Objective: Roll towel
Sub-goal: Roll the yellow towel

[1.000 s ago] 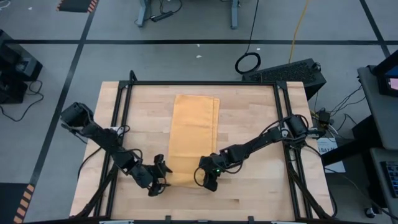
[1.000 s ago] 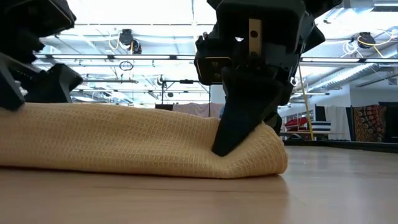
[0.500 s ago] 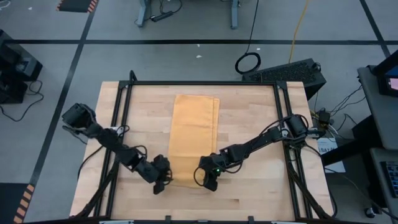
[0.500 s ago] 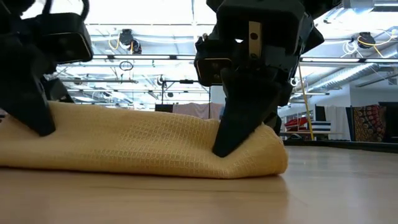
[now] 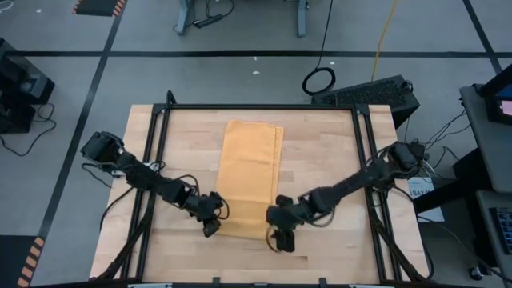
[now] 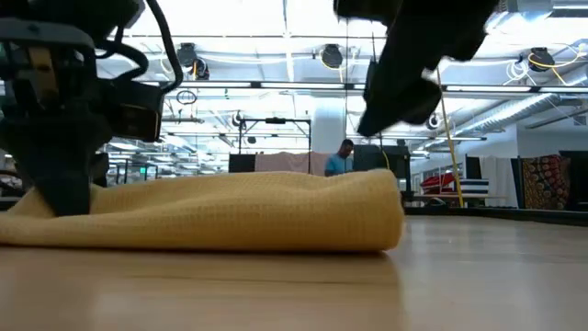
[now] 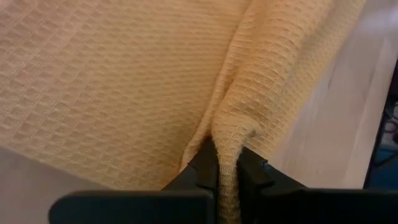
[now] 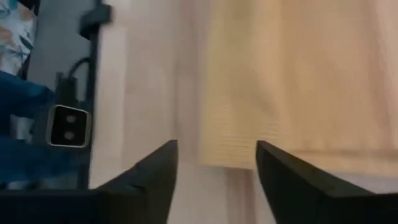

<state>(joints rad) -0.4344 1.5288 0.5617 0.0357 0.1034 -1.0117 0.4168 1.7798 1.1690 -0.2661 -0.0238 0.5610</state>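
The orange-yellow towel (image 5: 248,172) lies flat as a long folded strip on the middle of the wooden table (image 5: 328,144), its short end toward the near edge. My left gripper (image 5: 212,226) sits at the towel's near left corner, shut on cloth; the low view shows it at the left (image 6: 55,179). My right gripper (image 5: 282,242) hangs open just off the near right corner and is raised above the towel (image 6: 230,210) in the low view (image 6: 404,87). In the right wrist view, bare wood and the towel's corner (image 8: 249,140) lie beyond the right gripper's spread fingers (image 8: 214,180). My left gripper pinches a raised ridge of cloth (image 7: 229,146) between its two fingers (image 7: 204,169), at the towel's near left corner. The fingers slant down from the table's left. The ridge is gathered cloth of more than one layer. The rest of the towel stays flat on the table.
Black frame rails (image 5: 152,160) run along the table's left, right and far sides, with cables beside them. Bare wood shows on both sides of the towel (image 5: 184,144). A black box (image 5: 376,92) sits beyond the far right corner. A person (image 6: 346,156) stands far back in the room.
My left gripper has come down onto the towel's near left corner, rolled its wrist and shut on a ridge of cloth. My right gripper has opened, let go of the near right corner and risen clear toward the right; the dent there has sprung back.
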